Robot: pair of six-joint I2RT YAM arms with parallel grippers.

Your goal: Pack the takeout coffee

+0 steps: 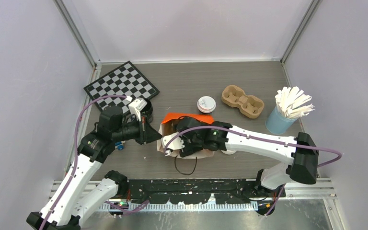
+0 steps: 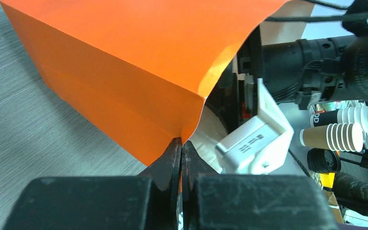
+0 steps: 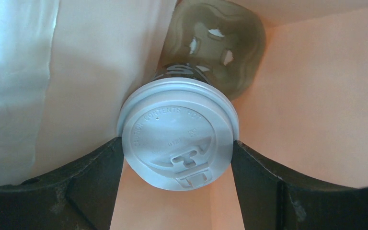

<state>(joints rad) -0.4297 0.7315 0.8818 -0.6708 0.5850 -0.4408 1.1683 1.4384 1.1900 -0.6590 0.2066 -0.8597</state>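
Only the right wrist view sees inside the bag (image 2: 124, 57). There the coffee (image 3: 177, 129) lies with its white lid facing the camera, and the right claw (image 3: 177, 146) grips it, one black finger (image 3: 96, 177) pressed to each side of the lid rim. Beyond the cup, deeper in the bag, sits a brown moulded carrier (image 3: 220, 48); I cannot tell whether the cup is seated in it.

From above none of this shows. The right arm (image 1: 263, 141) reaches into the bag's open mouth near the middle of the desk (image 1: 191, 81) and hides the cup.

The left wrist view shows the left claw (image 2: 181, 143) closed on the bag's orange edge, pinching the paper at a corner fold. The right arm's white mount (image 2: 254, 139) is just behind.

Raised letters along the lid read "CONTENTS HOT". Dark print on the cup's side is too skewed to read.

Behind the bag stands another lidded cup (image 1: 206, 104). Right of it lies a second carrier (image 1: 242, 101), then a blue cup of white sticks (image 1: 282, 115) by the right edge. A chessboard (image 1: 121, 86) fills the far left corner. A black cord loop (image 1: 184, 165) trails toward the near edge.
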